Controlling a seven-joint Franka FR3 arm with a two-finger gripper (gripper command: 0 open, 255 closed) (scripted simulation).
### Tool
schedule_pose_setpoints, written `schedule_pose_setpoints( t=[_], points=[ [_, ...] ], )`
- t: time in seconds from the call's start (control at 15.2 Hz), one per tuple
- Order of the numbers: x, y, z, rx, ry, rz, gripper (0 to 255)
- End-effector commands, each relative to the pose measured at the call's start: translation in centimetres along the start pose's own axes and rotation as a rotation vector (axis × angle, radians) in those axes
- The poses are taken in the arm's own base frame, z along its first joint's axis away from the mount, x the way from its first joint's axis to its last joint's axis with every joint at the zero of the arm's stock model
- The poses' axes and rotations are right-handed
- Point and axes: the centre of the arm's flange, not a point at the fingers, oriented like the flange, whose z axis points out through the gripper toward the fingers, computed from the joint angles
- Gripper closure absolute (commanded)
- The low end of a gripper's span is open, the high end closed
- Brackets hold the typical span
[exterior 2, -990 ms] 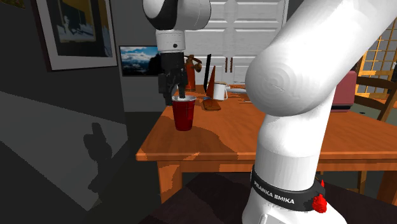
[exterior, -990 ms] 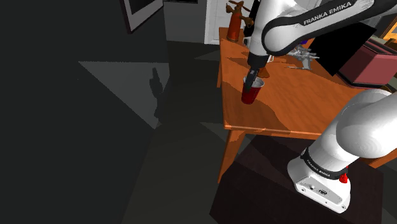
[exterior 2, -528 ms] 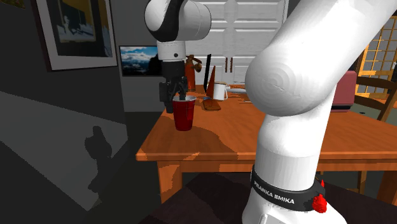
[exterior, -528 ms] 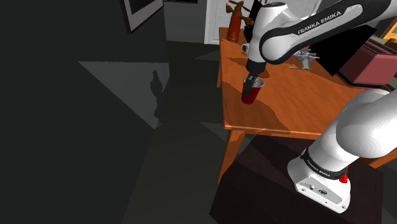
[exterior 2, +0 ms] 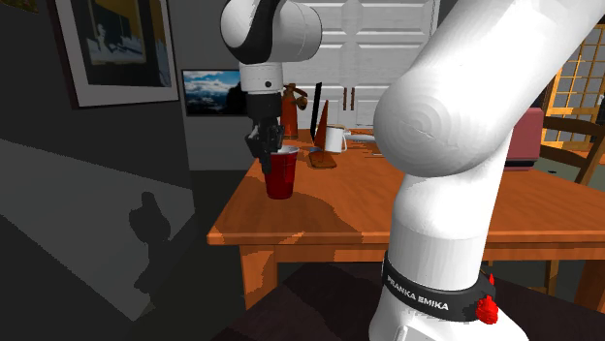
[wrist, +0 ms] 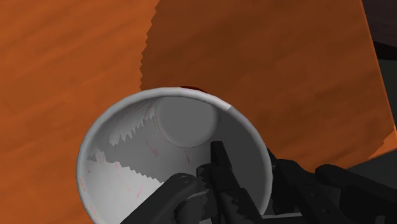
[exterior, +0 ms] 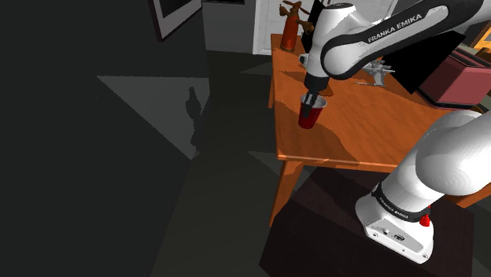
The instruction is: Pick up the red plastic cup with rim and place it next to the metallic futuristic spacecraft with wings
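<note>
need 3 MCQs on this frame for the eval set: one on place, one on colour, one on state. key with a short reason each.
1. Where is the red cup?
A. Over the table, near its edge at the shoulder view's left
B. At the table's edge at the shoulder view's right
C. At the table's dead centre

2. What colour is the cup's inside?
A. Red
B. Pale grey-white
C. Black

3. How do the jaws stand?
A. Wide open, clear of the cup
B. Shut on the cup's wall, one inside, one outside
C. Shut on nothing, beside the cup

Key
1 A: the shoulder view shows the cup close to that edge.
2 B: the wrist view looks into a pale interior; only the outside is red.
3 B: the wrist view shows one finger inside the rim and the other outside.
</note>
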Motion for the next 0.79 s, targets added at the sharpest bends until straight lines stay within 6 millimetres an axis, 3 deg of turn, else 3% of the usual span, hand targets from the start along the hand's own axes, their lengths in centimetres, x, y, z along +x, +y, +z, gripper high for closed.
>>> schedule_pose_setpoints(
  t=[0.0, 0.4, 0.73],
  points=[
    [0.0, 0.0, 0.0, 0.0, 0.0, 0.0, 255],
    [0.0, 0.0, 0.0, 0.0, 0.0, 0.0, 255],
    [0.0, 0.2, -2.6, 0.0, 0.0, 0.0, 255]
  ],
)
